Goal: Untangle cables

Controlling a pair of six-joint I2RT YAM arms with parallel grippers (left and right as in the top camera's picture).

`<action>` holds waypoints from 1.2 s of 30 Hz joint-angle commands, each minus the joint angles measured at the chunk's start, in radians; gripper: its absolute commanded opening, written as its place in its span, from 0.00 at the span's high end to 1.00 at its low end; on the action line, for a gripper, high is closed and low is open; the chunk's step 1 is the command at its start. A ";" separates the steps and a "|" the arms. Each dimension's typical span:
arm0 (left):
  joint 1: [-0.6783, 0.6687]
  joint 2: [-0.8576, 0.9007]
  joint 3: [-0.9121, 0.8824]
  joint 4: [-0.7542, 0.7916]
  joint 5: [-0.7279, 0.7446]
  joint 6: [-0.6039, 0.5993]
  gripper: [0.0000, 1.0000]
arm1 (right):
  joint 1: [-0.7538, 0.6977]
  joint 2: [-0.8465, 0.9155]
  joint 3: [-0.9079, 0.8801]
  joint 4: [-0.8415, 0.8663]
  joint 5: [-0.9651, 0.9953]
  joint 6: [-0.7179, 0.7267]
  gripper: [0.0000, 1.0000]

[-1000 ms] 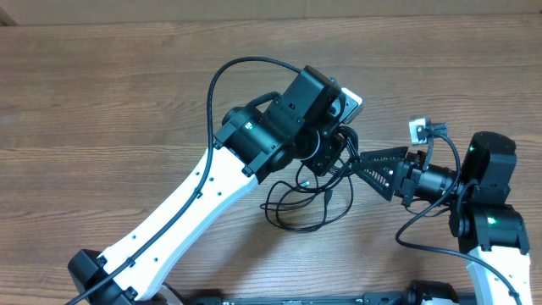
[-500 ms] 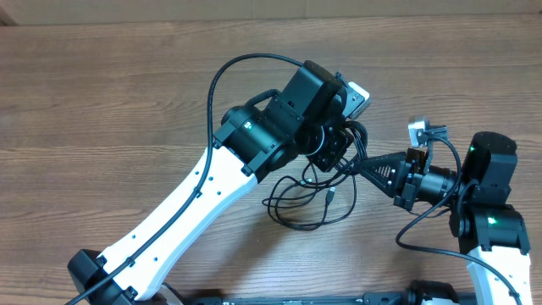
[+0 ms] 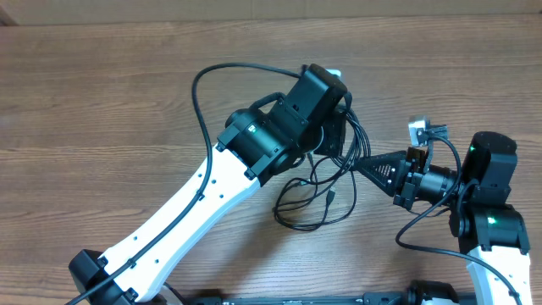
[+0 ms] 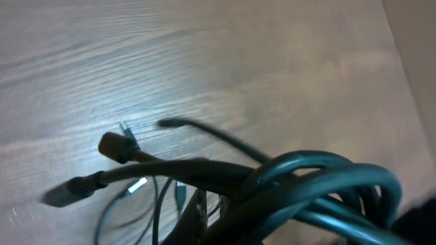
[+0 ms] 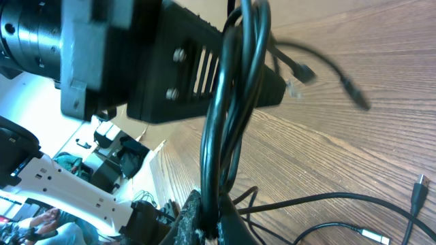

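The cables are hanging bunched at the left gripper, and I cannot tell if it is pinching them. The right gripper, just beside it, is squeezing some strands. I am guessing nothing is untangled yet.

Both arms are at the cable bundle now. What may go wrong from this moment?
1. The cables look taut from the right jaws up past the left jaws; further pulling may tighten the tangle instead of opening it.
2. A loose plug end lies among the loops on the table; it may snag when dragged.
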 commanded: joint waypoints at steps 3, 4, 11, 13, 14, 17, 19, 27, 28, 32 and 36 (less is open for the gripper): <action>0.014 0.007 0.013 0.013 -0.176 -0.399 0.96 | -0.001 -0.006 0.004 -0.005 -0.023 -0.001 0.96; 0.014 0.007 0.013 0.014 -0.183 -0.415 0.96 | -0.001 -0.006 0.004 -0.005 -0.017 -0.001 0.96; 0.013 0.007 0.013 0.000 -0.199 -0.195 0.96 | -0.001 -0.006 0.004 -0.005 -0.001 0.000 0.60; 0.011 0.007 0.013 -0.007 -0.189 -0.076 0.96 | -0.001 -0.006 0.004 -0.005 -0.001 0.000 0.42; 0.011 0.007 0.013 -0.012 -0.174 -0.005 0.96 | -0.001 -0.006 0.004 -0.005 -0.001 0.000 0.36; 0.011 0.007 0.013 -0.039 -0.098 0.282 0.96 | -0.001 -0.006 0.004 -0.005 0.000 0.000 0.25; 0.011 0.007 0.013 -0.072 -0.026 0.474 0.96 | -0.001 -0.006 0.004 -0.005 0.000 0.000 0.23; 0.011 0.010 0.013 -0.066 0.177 0.708 0.96 | -0.001 -0.006 0.004 -0.005 0.002 0.000 0.24; 0.011 0.011 0.013 -0.056 0.180 0.696 0.96 | -0.001 -0.006 0.004 -0.006 0.002 0.000 0.25; 0.011 0.013 0.013 -0.027 0.180 0.618 0.96 | -0.001 -0.006 0.004 -0.005 0.002 -0.001 0.41; 0.010 0.013 0.013 -0.024 0.180 0.530 0.96 | -0.001 -0.006 0.004 -0.006 0.007 0.000 0.71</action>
